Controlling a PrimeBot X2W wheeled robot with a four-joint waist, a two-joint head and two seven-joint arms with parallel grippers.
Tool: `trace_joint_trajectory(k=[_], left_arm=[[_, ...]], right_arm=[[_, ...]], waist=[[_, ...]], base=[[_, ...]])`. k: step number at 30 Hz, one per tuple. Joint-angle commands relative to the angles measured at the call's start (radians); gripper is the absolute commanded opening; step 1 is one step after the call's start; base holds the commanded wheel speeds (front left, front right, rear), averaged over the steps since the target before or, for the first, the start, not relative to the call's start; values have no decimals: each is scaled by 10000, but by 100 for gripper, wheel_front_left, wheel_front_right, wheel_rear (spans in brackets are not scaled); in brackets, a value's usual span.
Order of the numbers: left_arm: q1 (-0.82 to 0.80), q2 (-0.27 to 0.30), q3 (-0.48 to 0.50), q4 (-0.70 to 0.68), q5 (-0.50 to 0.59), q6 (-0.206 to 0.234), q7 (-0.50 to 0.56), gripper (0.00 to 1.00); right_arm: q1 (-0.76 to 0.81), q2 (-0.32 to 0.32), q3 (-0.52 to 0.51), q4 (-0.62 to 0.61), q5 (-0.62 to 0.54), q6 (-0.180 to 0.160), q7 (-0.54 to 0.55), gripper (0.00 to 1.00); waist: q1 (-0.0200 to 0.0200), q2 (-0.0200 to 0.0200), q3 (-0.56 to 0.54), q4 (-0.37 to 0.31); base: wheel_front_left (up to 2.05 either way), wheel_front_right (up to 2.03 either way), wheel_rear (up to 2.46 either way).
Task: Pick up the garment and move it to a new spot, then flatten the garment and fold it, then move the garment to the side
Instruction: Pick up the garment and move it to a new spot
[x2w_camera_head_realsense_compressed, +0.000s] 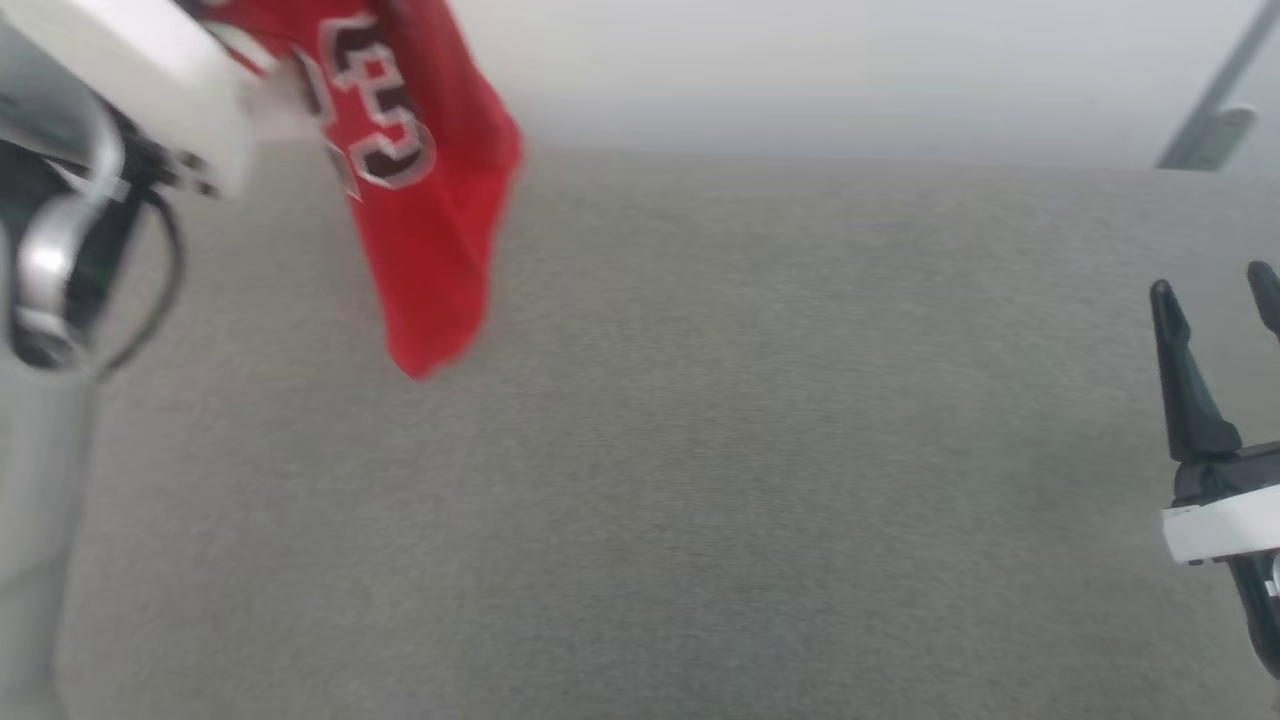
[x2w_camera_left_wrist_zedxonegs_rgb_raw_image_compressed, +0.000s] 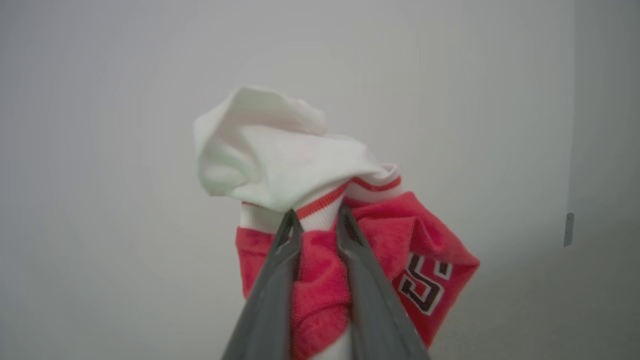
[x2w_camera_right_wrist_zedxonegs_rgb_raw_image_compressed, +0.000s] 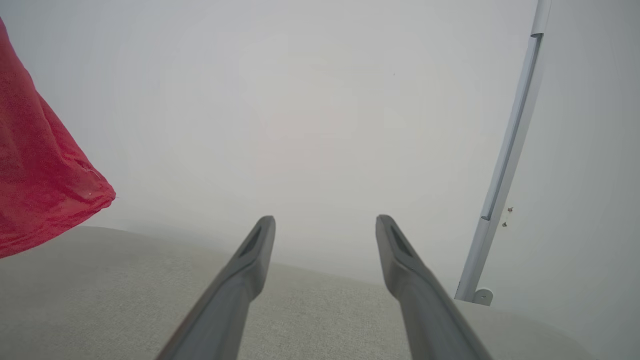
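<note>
Soft matt knit cloth garment (x2w_camera_head_realsense_compressed: 440, 250); rough matt fabric work surface (x2w_camera_head_realsense_compressed: 700, 450); smooth metal-looking pole (x2w_camera_right_wrist_zedxonegs_rgb_raw_image_compressed: 510, 150).

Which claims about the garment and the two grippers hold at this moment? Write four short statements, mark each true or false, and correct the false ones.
1. The left gripper is shut on the garment. True.
2. The garment lies spread flat. False: it hangs bunched from the left gripper.
3. The right gripper holds a white sleeve. False: its jaws stand open and hold nothing.
4. In the right wrist view, a pale pole stands to the right of the fingers. True.
</note>
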Motion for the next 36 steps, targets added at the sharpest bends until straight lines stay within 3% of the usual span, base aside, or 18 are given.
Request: trace_joint_trajectory(k=[1, 9, 19, 24, 36], left_arm=[[150, -98, -104, -338, -32, 80, 169, 0], [543, -869, -1294, -1939, 151, 437, 1292, 0], [2458, -1714, -2519, -1686, -68, 1202, 2226, 0], [3815, -1916, -2932, -784, -454, 1369, 2305, 0], [4986, -2474, -3593, 3021, -1026, 668, 1313, 0]], right_arm=[[-21, 83, -115, 110, -77, -5, -92, 100], [15, 322, -727, 672, -215, -6, -330, 100], [155, 773, -880, 1220, -119, -5, -541, 100], [49, 942, -719, 1479, -52, -6, -598, 100], [-125, 1120, -341, 1646, 92, -5, -603, 100]], waist=[[0, 0, -30, -339], [0, 0, 180, -1482], [0, 0, 541, -2255], [0, 0, 664, -2471], [0, 0, 595, -2708]], base=[[0, 0, 0], [0, 0, 0], [0, 0, 0], [0, 0, 0], [0, 0, 0]])
